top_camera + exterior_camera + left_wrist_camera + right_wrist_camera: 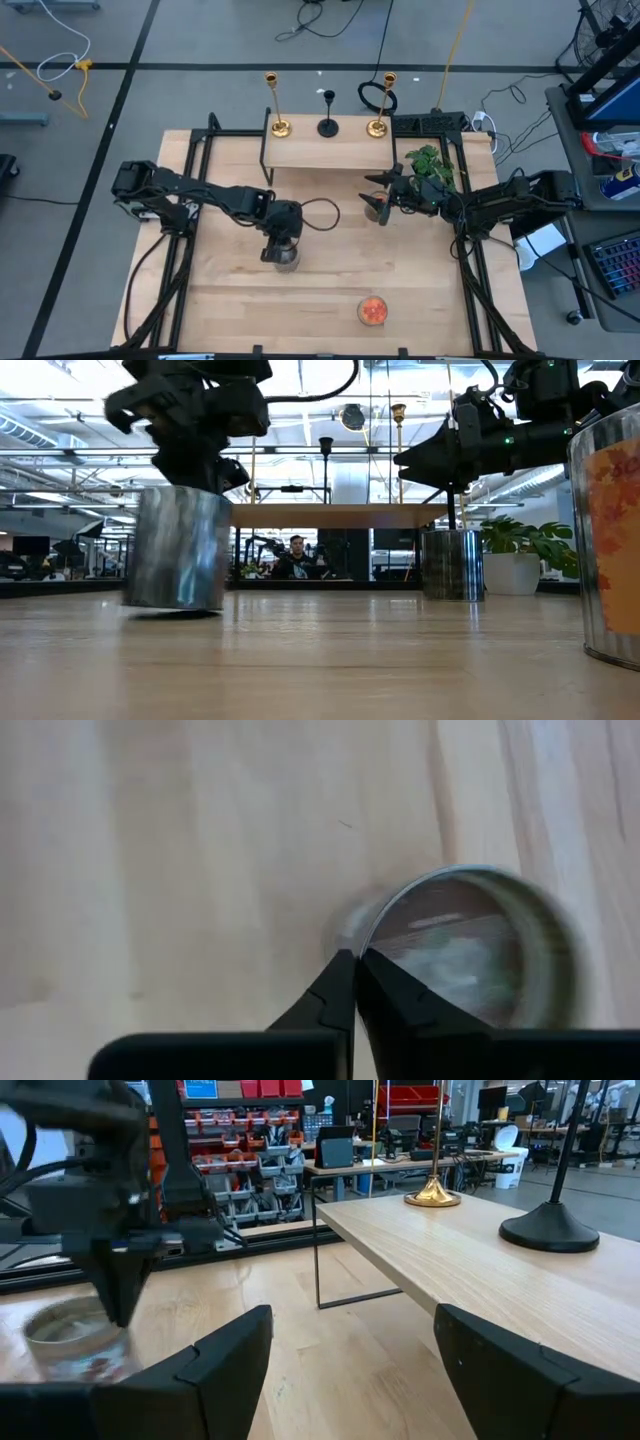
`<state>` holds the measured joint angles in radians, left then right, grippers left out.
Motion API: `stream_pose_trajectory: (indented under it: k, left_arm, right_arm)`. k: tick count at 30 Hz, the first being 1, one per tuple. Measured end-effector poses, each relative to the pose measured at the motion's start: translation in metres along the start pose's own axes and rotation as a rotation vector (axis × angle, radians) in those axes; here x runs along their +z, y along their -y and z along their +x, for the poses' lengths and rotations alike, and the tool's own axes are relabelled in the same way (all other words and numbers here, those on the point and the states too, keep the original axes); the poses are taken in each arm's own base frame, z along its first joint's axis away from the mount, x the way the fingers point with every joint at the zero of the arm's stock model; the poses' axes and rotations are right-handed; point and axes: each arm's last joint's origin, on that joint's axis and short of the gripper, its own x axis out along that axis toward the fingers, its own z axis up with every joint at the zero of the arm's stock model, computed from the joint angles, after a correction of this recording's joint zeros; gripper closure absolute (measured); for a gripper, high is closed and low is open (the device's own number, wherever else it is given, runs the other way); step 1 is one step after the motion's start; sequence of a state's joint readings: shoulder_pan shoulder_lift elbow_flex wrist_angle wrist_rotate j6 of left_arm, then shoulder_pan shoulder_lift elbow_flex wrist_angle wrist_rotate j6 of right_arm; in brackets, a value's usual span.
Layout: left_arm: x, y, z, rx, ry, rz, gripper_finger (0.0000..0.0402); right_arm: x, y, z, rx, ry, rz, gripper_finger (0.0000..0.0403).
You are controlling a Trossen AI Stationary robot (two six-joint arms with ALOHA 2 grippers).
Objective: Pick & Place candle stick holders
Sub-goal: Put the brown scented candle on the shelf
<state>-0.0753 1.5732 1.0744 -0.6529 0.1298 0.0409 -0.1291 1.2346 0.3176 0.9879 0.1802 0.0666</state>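
My left gripper (pixel 283 248) is shut on a grey glass cup (pixel 180 547) at the middle of the table; the cup also shows in the left wrist view (pixel 470 950). My right gripper (pixel 352 1320) is open and empty. It hovers (pixel 415 460) above a second, dark glass cup (pixel 452 565) that stands on its base in front of the shelf. An orange cup (pixel 372 310) stands near the front edge. Two gold candlesticks (pixel 278 105) (pixel 380 103) and a black one (pixel 328 115) stand on their round bases on the raised shelf (pixel 325 152). My left gripper pinches the grey cup's rim (pixel 368 935) between its two fingers, one finger inside the cup and one outside. The fingers come from above, pointing down. The cup hangs slightly tilted, low over the table; I cannot tell whether its bottom touches.
A leafy green plant (pixel 430 165) stands by the shelf's right end, close behind my right arm. The shelf's thin black legs (pixel 316 1270) stand on the table. Black frame rails (pixel 190 190) run along the table's left and right sides. Bare wood (pixel 230 300) lies at the front left.
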Motion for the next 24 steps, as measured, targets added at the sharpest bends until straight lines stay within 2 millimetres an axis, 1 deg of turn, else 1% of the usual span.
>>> stream_pose_trajectory:
  k: [2, 5, 10, 15, 17, 19, 21, 24]
  left_arm:
    - [0.008, -0.003, -0.009, 0.020, 0.024, 0.012, 0.0391]
    - [0.024, -0.007, -0.033, 0.064, 0.035, 0.008, 0.0395]
    - [0.048, -0.018, -0.087, 0.245, 0.052, -0.033, 0.0396]
    - [0.061, -0.043, -0.141, 0.419, 0.125, -0.156, 0.0396]
    - [0.061, -0.058, -0.157, 0.460, 0.143, -0.174, 0.0397]
    - [0.057, -0.075, -0.167, 0.494, 0.153, -0.213, 0.0397]
    - [0.051, -0.093, -0.174, 0.525, 0.151, -0.272, 0.0397]
    - [0.036, -0.119, -0.181, 0.553, 0.113, -0.363, 0.0398]
  right_arm:
    - [0.000, 0.000, 0.000, 0.000, -0.001, 0.000, 0.0124]
    - [0.000, 0.000, 0.000, 0.000, -0.003, -0.001, 0.0124]
    - [0.000, 0.000, 0.000, -0.001, -0.004, -0.001, 0.0124]
    - [0.000, 0.000, 0.000, -0.001, -0.005, -0.002, 0.0124]
    - [0.000, 0.000, 0.000, -0.001, -0.005, -0.002, 0.0124]
    - [0.000, 0.000, 0.000, -0.001, -0.005, -0.003, 0.0124]
    - [0.000, 0.000, 0.000, 0.000, -0.005, -0.004, 0.0124]
    - [0.000, 0.000, 0.000, 0.000, -0.005, -0.004, 0.0124]
